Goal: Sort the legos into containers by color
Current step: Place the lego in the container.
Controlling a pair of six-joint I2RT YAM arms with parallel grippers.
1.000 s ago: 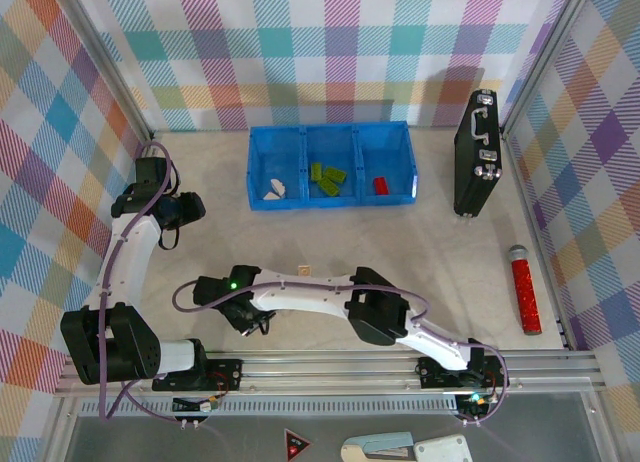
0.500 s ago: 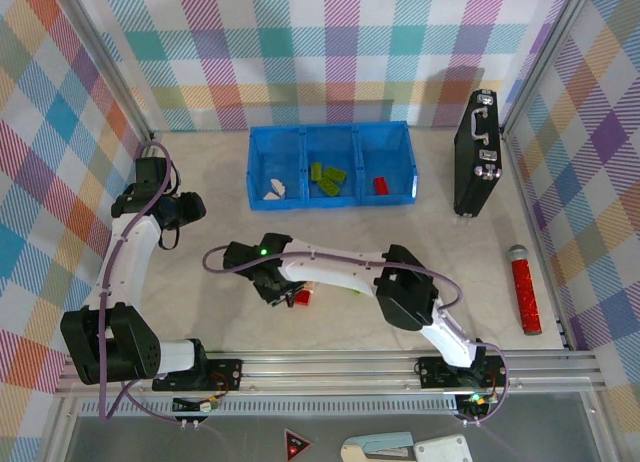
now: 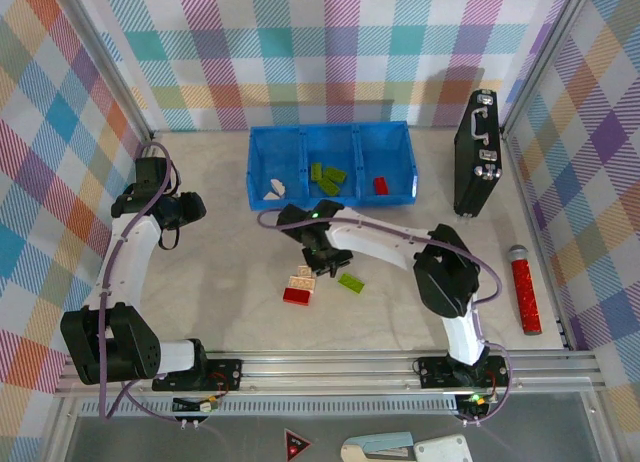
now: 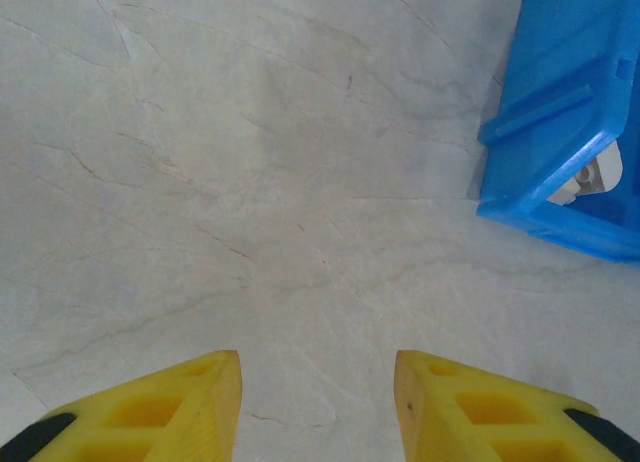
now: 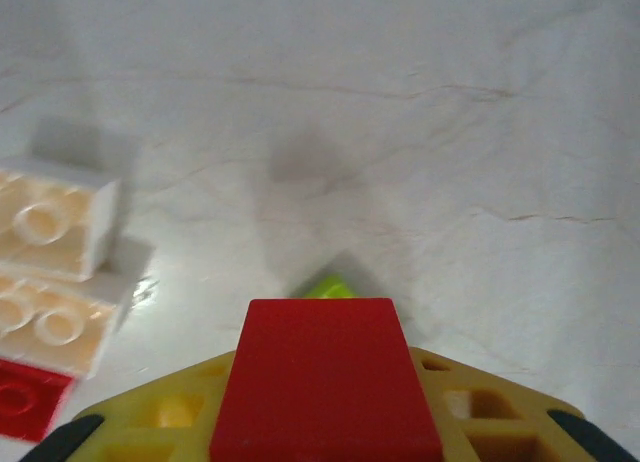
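Right wrist view: right gripper (image 5: pixel 326 422) clamping red lego (image 5: pixel 325 372), short of tray (image 3: pixel 360 203).
Calling for: level carry over its wall, low release into right bin (image 3: pixel 398 167), where a second red lego (image 3: pixel 381 185) is lying.

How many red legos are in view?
3 red legos: one in the right compartment of the tray, one on the table, one in the right gripper. Others may be hidden.
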